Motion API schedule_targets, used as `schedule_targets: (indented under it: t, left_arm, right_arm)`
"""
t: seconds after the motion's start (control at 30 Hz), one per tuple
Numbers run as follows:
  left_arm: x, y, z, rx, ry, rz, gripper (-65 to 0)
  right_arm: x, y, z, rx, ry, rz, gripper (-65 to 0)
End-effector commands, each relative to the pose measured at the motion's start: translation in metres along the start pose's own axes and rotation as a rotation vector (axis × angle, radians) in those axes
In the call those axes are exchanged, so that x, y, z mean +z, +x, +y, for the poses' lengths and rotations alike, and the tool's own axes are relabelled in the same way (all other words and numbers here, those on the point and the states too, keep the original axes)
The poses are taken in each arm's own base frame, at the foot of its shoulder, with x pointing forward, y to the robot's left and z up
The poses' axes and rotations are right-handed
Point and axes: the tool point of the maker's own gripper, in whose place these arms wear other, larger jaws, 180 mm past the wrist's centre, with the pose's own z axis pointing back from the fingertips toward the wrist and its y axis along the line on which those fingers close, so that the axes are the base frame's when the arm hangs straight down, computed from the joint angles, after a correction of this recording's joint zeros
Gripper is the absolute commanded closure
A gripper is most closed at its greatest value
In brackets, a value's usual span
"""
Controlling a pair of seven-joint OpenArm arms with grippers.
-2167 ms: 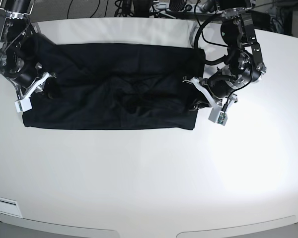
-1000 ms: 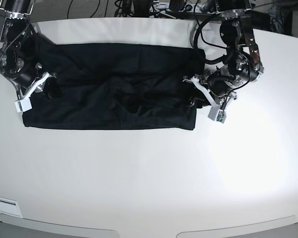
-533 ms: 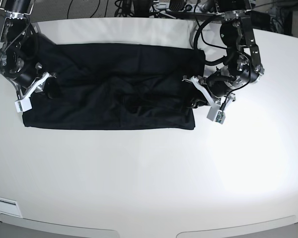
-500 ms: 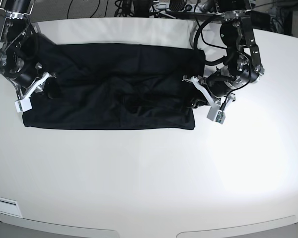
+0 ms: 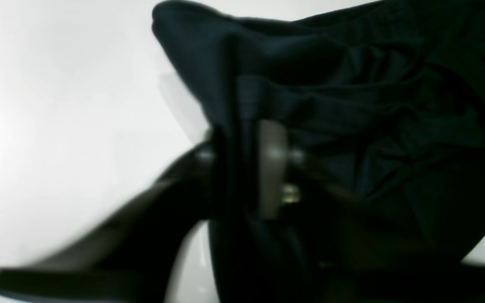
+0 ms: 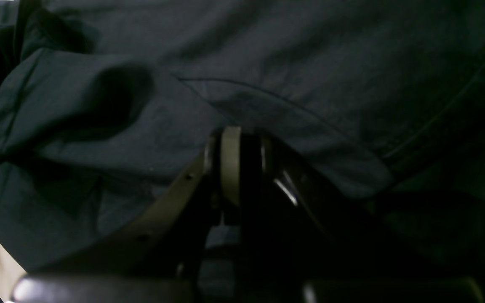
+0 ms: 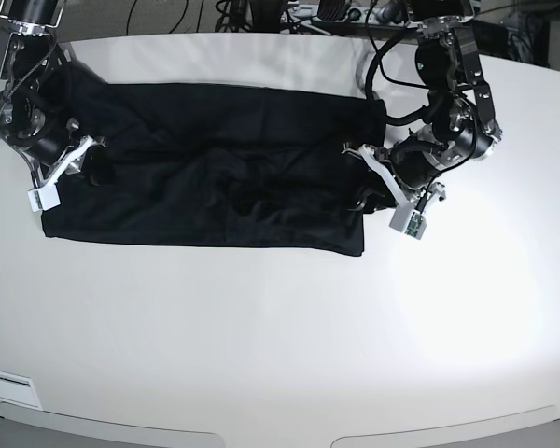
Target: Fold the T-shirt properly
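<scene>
Base view: your T-shirt (image 7: 205,163) is lying lengthwise between the arms on the table (image 7: 280,336); right gripper (image 7: 67,166) is pinching one short end, left gripper (image 7: 378,182) is slightly open around fabric at the other.

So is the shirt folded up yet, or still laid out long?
Partly folded: the T-shirt lies as one long, rumpled band across the table, ends not yet brought together.
</scene>
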Motion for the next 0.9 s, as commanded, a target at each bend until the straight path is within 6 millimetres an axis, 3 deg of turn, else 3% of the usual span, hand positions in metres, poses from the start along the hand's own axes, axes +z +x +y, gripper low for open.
schedule_targets:
  t: [0.0, 0.07, 0.3, 0.37, 0.47, 0.5, 0.7, 0.87]
  left_arm:
    - [0.003, 0.017, -0.002, -0.018, -0.011, -0.055, -26.4]
    - [0.003, 0.017, -0.002, -0.018, -0.011, -0.055, -32.7]
    - [0.003, 0.013, -0.002, -0.018, -0.005, -0.046, -32.7]
    - [0.003, 0.014, -0.002, -0.018, -0.005, -0.047, -27.6]
    - [0.003, 0.013, -0.002, -0.018, -0.005, -0.046, -3.0]
    - [0.003, 0.014, -0.002, -0.018, -0.006, -0.047, 0.0]
    - [0.003, 0.016, -0.007, -0.004, -0.032, -0.058, 0.0]
    - [0.006, 0.020, -0.032, -0.049, -0.175, -0.084, 0.0]
  right_arm:
    - [0.001, -0.022, -0.009, 0.012, -0.042, 0.114, -9.4]
    - [0.001, -0.022, -0.009, 0.012, -0.042, 0.114, -9.5]
    - [0.001, -0.022, -0.009, 0.011, -0.042, 0.114, -9.4]
    - [0.001, -0.022, -0.009, 0.011, -0.042, 0.114, -9.5]
    - [0.001, -0.022, -0.009, 0.012, -0.042, 0.114, -9.5]
    - [0.001, -0.022, -0.009, 0.011, -0.042, 0.113, -9.5]
    - [0.001, -0.022, -0.009, 0.012, -0.042, 0.113, -9.5]
    - [0.001, -0.022, -0.009, 0.012, -0.042, 0.112, -9.4]
